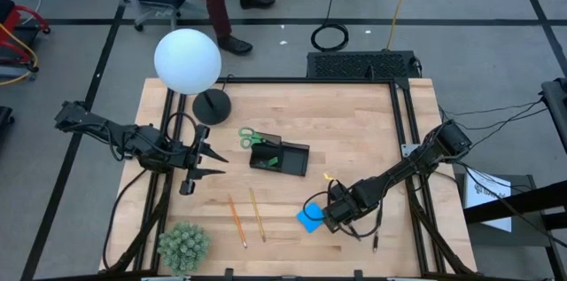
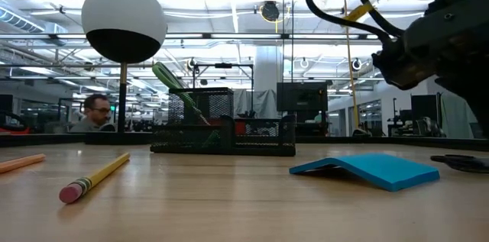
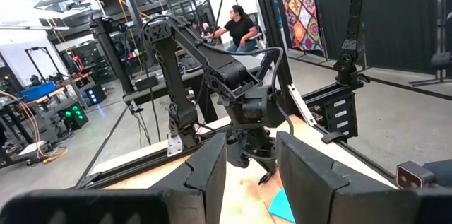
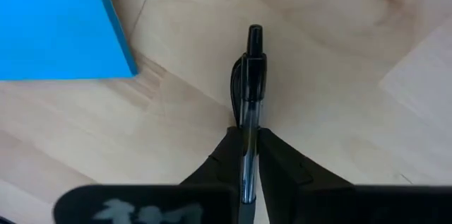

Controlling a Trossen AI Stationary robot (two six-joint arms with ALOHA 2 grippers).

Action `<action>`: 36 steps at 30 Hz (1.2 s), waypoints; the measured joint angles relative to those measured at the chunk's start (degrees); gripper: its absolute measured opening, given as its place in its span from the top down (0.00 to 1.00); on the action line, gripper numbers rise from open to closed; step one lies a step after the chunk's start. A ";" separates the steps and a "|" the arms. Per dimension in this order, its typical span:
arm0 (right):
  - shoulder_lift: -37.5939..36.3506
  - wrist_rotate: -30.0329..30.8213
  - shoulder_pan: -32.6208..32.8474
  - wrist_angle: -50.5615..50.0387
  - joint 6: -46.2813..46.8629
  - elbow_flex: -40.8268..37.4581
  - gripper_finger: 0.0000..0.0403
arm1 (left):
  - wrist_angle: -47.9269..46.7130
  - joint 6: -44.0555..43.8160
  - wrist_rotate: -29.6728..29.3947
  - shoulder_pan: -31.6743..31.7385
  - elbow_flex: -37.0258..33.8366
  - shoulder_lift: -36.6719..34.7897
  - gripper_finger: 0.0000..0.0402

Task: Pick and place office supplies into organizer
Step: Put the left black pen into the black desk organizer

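Dark jointed arms (image 1: 399, 170) (looped black cables)

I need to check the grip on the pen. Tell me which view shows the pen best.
The right wrist view: the pen fills the middle, pinched between the right gripper fingers beside the blue pad. The low view shows only a dark sliver at its right edge, perhaps the pen; the high view shows it small, and the left wrist view does not show it.

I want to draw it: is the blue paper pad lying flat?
No. The blue square paper pad is bent, one edge lifted off the wooden table, seen low.
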 joint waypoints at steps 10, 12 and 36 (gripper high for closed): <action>-0.08 -1.20 -1.99 1.02 -4.12 0.00 0.96 | 0.02 -0.21 -0.02 -0.02 0.00 0.00 0.67; -0.12 -1.27 -2.43 1.72 -4.95 0.01 0.96 | 0.02 -0.20 -0.02 -0.02 0.00 0.00 0.67; -10.05 8.05 -8.32 7.31 -16.07 0.15 0.96 | -0.03 -0.46 -0.09 -0.02 0.00 0.00 0.67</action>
